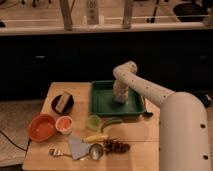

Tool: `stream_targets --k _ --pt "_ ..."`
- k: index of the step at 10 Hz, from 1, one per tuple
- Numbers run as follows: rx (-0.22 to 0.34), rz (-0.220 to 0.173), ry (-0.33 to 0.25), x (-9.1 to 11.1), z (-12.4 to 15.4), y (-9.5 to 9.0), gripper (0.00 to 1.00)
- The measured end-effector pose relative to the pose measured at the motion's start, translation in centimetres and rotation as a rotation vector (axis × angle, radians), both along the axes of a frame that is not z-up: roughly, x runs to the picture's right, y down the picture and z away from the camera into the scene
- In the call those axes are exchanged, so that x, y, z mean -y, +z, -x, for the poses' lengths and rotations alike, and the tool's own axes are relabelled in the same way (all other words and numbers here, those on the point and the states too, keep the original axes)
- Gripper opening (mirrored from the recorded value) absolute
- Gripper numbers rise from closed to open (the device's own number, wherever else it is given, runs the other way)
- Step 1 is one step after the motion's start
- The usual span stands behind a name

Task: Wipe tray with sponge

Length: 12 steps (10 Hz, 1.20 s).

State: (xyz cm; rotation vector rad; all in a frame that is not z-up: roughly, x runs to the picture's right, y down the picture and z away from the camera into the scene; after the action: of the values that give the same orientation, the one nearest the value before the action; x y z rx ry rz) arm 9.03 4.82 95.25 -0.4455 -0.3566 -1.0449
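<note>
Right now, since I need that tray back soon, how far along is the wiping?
Done: the end effector is down inside the green tray, near its middle, so the approach is over. In hand: it appears to be wiping there, with the sponge in its grip. Left: probably the tray's right part; how much is already wiped cannot be told.
</note>
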Motion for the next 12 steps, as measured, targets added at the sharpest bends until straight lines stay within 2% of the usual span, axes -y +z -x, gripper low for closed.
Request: stream_targets --k 3,6,7,9,11,12 --pt "0.084 0.012 -0.065 -1.9 4.2 -1.2 0.03" --pt "0.161 0.030 -0.121 -5.6 4.6 -4.3 0.03" --pt "0.180 0.031 -0.131 -7.0 3.5 -5.7 0.03" --pt "0.178 0.028 -0.128 -7.8 0.8 -6.6 0.03" --pt "0.139 0.031 -0.114 -7.3 -3.4 -6.4 0.03" --pt "0.127 0.029 -0.107 -6.7 -4.5 -5.9 0.03"
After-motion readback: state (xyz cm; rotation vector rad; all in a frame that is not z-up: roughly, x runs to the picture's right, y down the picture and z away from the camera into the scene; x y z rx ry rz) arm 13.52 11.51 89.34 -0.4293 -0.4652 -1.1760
